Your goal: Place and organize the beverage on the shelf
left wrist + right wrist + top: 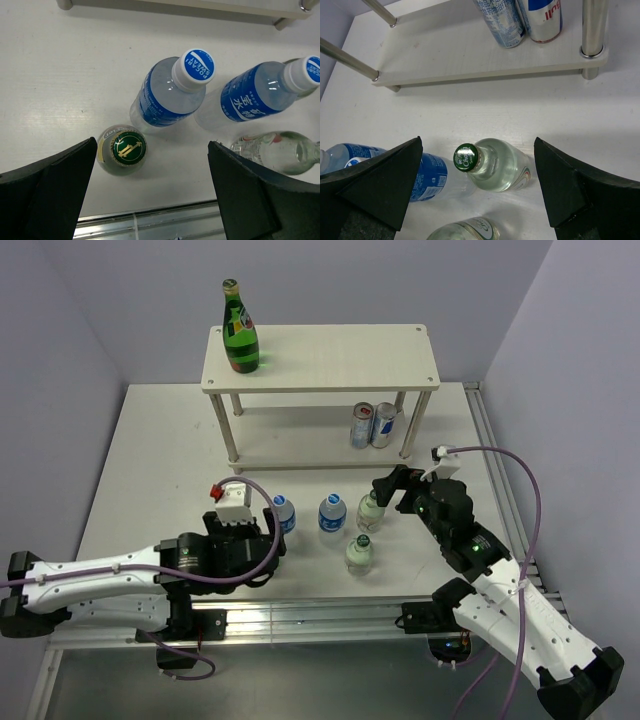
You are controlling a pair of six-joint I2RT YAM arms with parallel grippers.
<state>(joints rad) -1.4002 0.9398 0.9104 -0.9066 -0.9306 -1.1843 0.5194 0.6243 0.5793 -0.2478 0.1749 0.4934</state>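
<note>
The shelf stands at the back with a tall green bottle on its top board and two cans on the lower board. On the table in front stand two blue-labelled water bottles and two clear glass bottles with green caps. My left gripper is open above the table. A small green-and-gold-capped bottle sits just inside its left finger. My right gripper is open, and a clear glass bottle stands beyond its fingers, untouched.
A metal rail runs along the table's near edge. Shelf legs stand near the cans. Purple cables loop from both wrists. Walls close in behind the shelf and on the right.
</note>
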